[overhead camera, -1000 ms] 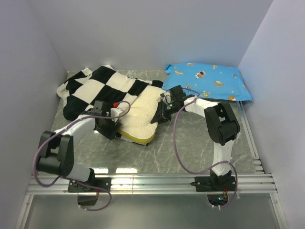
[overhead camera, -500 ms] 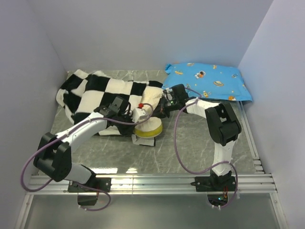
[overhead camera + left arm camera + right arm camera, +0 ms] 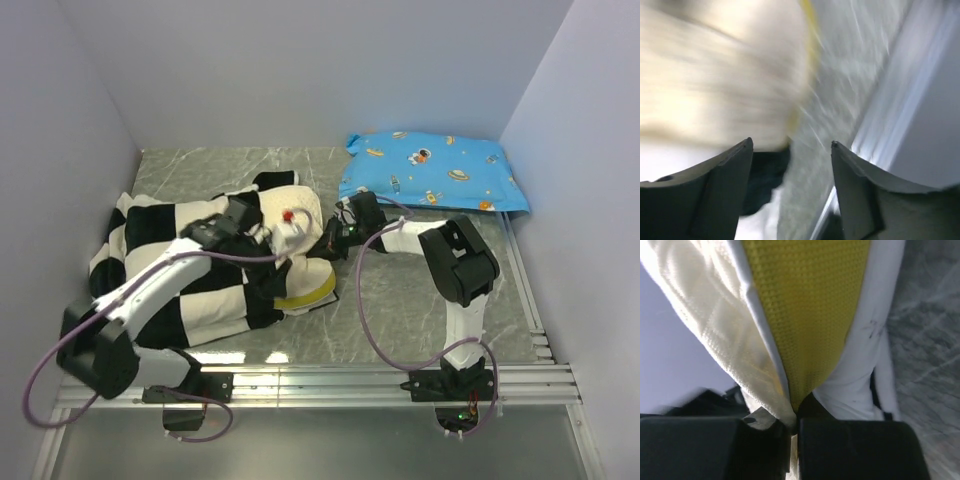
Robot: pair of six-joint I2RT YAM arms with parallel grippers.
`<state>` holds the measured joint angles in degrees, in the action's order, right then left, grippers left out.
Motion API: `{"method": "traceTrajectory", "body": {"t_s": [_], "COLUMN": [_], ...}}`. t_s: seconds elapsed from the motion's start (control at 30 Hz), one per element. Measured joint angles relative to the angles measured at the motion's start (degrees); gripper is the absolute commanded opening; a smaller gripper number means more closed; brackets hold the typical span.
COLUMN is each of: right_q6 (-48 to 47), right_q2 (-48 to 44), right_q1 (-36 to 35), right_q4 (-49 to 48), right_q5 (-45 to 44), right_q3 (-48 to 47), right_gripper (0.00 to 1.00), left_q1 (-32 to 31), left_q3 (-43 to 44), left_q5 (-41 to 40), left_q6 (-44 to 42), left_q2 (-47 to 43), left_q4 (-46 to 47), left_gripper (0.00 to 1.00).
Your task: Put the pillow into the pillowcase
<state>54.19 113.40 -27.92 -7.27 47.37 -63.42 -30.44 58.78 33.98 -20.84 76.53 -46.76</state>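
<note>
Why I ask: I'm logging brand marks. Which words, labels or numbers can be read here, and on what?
No text can be read in any view.
On the blue pillow: cartoon pictures only; any lettering is too small to tell.
On the pillowcase: black and white squares, no words.
On the pillow: yellow and cream weave, no label showing.
Left wrist view: too blurred to read.

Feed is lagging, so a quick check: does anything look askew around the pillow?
Yes. The pillow sits bunched, its yellow edge poking out of the rumpled pillowcase toward the near side; the right gripper pinches its edge. Nothing looks spilled or torn.
</note>
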Motion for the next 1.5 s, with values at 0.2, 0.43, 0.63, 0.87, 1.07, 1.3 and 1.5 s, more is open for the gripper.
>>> {"method": "traceTrajectory", "body": {"t_s": [0.2,0.43,0.63,0.87,1.07,1.3,1.5], "right_q6": [-4.79,-10.49,-14.69,-17.53,-15.93,-11.56,-12.66], "right_q2": [-1.14,-2.32,-3.80,-4.76,-4.31,-4.31,-4.87], "right_q1": [-0.48,-2.62,-4.44,-4.81,-5.46,-5.77,-5.29], "right_q4": [-1.57,-0.28,2.34,3.80,4.04,3.10,3.82], "right_q5": [0.24,0.22,0.20,0.04,0.35,2.45,3.15], "right_q3": [2.05,2.12,2.16,2.69,1.40,1.11,1.20], "right_gripper": [0.00,0.00,0.00,0.00,0.00,0.01,0.55], "left_q1": [5.22,8.48,8.79,9.40,3.61,4.70,8.72], "left_q3": [6.45,6.45,6.45,8.55,9.38,7.39,9.88], "left_q5": [-14.32,-29.77,-37.38,-36.04,-21.40,-11.63,-9.53], "left_q6": [15.37,24.98,28.24,30.75,34.69,38.32,33.03], "left_q2": [-9.14,3.04,13.05,15.08,14.21,9.97,10.58], "left_q4": [12.31,16.98,19.74,20.98,25.81,28.87,23.61], "left_gripper": [0.67,0.66,0.46,0.00,0.00,0.16,0.99]}}
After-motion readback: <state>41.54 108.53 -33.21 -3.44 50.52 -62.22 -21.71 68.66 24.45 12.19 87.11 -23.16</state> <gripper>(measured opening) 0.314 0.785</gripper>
